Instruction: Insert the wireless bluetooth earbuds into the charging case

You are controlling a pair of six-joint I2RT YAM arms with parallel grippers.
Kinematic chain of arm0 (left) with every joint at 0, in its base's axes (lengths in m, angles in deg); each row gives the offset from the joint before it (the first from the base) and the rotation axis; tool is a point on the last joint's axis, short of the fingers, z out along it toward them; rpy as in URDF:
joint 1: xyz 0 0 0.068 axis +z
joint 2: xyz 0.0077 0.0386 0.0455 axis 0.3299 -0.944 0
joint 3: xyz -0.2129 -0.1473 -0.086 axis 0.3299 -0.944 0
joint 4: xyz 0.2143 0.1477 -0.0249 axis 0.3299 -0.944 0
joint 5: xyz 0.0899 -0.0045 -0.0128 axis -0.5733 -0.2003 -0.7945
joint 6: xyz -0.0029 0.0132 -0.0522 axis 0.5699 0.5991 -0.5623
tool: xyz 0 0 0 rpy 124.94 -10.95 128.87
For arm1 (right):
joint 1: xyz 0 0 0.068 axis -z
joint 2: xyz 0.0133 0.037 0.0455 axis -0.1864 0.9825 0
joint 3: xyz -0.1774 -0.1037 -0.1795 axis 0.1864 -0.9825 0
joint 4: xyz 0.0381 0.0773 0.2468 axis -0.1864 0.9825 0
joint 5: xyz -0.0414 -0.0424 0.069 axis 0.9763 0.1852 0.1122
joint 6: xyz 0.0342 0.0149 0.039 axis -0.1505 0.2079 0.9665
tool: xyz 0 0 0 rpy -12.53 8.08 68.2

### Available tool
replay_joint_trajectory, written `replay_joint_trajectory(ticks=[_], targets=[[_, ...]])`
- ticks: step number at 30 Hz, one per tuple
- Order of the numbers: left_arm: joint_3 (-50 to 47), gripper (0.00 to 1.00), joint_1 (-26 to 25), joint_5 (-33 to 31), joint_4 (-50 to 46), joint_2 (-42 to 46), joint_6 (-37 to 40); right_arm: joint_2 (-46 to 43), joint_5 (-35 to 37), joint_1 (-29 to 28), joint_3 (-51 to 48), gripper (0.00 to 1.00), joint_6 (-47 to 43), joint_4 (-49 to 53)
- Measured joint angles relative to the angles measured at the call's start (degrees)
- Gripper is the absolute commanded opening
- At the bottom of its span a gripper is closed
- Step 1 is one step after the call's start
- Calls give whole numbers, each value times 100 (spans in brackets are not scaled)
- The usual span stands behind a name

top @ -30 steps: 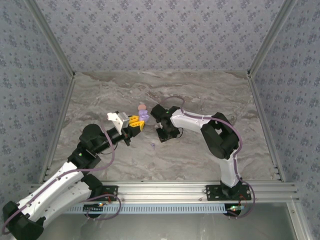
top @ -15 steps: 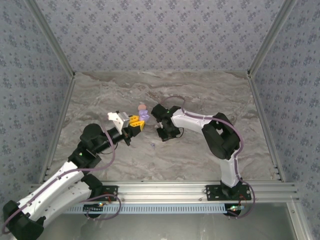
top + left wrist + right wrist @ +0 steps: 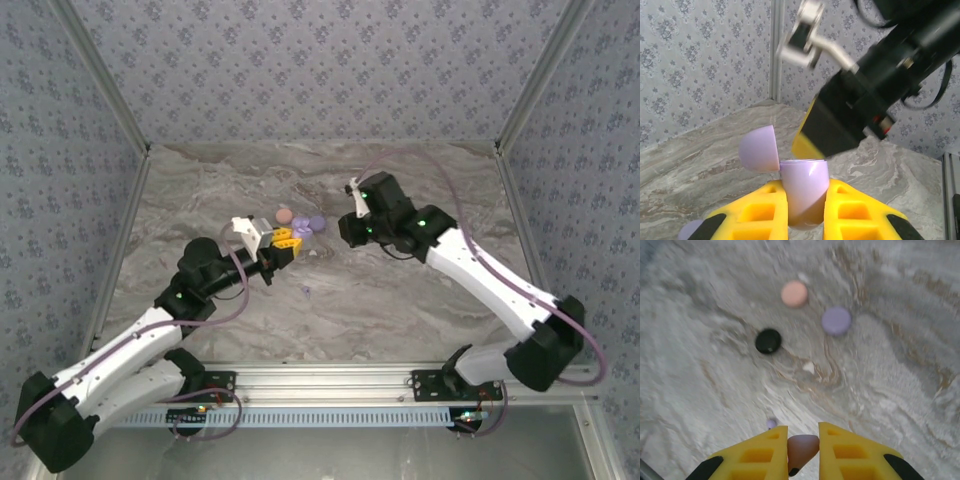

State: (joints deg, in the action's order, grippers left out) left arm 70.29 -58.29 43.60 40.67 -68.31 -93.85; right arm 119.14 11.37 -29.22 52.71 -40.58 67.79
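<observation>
My left gripper [image 3: 806,187] [image 3: 286,243] is shut on the body of the open lavender charging case [image 3: 804,175] [image 3: 300,229]. The case stands upright with its lid [image 3: 759,149] hinged back to the left. My right gripper [image 3: 802,431] [image 3: 347,232] is shut on a pale pink earbud [image 3: 802,447] with a dark tip. In the left wrist view its black body and one yellow finger [image 3: 810,135] hang just above and behind the case. A tiny lavender earbud [image 3: 771,423] [image 3: 306,291] lies on the table.
A pink disc [image 3: 794,293] [image 3: 284,214], a lavender disc [image 3: 836,321] [image 3: 317,223] and a black disc [image 3: 768,340] lie on the marble table [image 3: 400,300]. A small pale piece [image 3: 809,367] lies among them. Patterned walls with metal posts [image 3: 115,110] enclose the table.
The right gripper closed on the pink earbud, and the arm rose from the table and swung back and right. The left gripper moved slightly right with the case.
</observation>
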Motion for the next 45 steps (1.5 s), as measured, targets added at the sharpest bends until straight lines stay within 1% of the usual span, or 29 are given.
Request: replay_joint_trajectory(ticks=[5,10,18,32,45], targets=[[7,0,-11,197,315,-369,-74,-476,-348,-9,26,19,-55,-236],[83,0,-55,337,444,-671,-131,-623,-442,-120,83,19,-57,-435],[223,0,-144,437,634,-824,-157,-629,-433,-352,109,19,-57,-686],[326,0,-234,459,717,-1019,-155,-525,-404,-538,111,19,-50,-824],[326,0,-262,455,715,-1067,-153,-490,-146,-584,109,19,-35,-763]])
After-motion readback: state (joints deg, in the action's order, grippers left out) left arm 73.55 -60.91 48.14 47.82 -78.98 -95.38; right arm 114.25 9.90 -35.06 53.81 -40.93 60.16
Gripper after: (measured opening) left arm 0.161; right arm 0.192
